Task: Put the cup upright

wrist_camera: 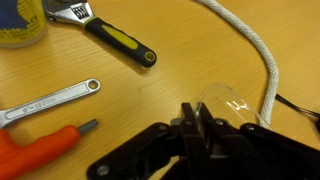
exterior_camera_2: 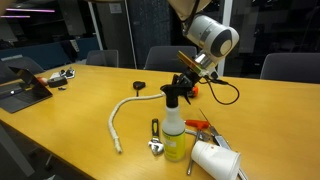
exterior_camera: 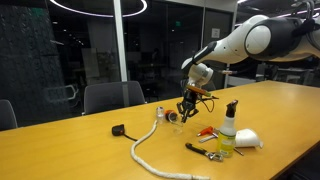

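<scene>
The cup (wrist_camera: 232, 104) is small, clear and colourless. In the wrist view it sits right at my fingertips, beside the white rope. My gripper (wrist_camera: 196, 118) is shut, with the cup's thin wall pinched between the two black fingers. In an exterior view the gripper (exterior_camera: 185, 108) points down at the table with the cup (exterior_camera: 176, 118) at its tip, low over the wood. In the other exterior view the gripper (exterior_camera_2: 182, 88) is behind the spray bottle's head and the cup is hidden. I cannot tell whether the cup is upright or tilted.
A yellow-liquid spray bottle (exterior_camera_2: 177, 132) and a white opaque cup-like thing (exterior_camera_2: 215, 160) are near the table's edge. A white rope (wrist_camera: 256, 45), an adjustable wrench (wrist_camera: 110, 38), a silver spanner (wrist_camera: 50, 100) and an orange-handled tool (wrist_camera: 35, 150) lie close by. A black object (exterior_camera: 119, 130) lies further off.
</scene>
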Tool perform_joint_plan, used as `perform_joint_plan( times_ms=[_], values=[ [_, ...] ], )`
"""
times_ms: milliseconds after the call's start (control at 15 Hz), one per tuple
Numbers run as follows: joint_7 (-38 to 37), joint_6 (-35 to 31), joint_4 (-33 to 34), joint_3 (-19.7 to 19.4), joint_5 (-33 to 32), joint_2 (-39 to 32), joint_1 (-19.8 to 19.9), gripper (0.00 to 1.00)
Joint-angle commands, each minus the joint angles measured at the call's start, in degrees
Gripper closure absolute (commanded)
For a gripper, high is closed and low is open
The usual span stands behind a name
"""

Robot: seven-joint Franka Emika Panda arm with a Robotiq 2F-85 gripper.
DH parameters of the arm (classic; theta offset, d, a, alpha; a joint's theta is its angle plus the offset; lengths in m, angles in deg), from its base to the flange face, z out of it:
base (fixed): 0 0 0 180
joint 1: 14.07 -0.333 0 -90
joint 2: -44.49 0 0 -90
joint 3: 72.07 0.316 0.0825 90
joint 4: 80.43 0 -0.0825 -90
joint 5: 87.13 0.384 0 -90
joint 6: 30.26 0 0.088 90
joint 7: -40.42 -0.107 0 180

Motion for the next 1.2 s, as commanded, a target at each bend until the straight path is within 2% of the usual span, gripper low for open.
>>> perform_joint_plan(
  times_ms=[0, 67, 667, 1000, 1133],
  values=[
    [-2.1, 0.1, 0.7, -0.2, 1.2, -0.1, 0.0, 0.76],
    [-2.7, 0.3, 1.1, -0.3, 1.2, -0.2, 0.0, 0.65],
    [-7.3, 1.7, 4.7, -0.3, 1.0, -1.0, -0.2, 0.01],
    [-9.4, 2.0, 5.9, -0.3, 1.0, -0.7, -0.3, 0.0],
    [-7.7, 0.5, 3.9, -0.5, 0.3, -0.1, -0.3, 0.0]
  ],
)
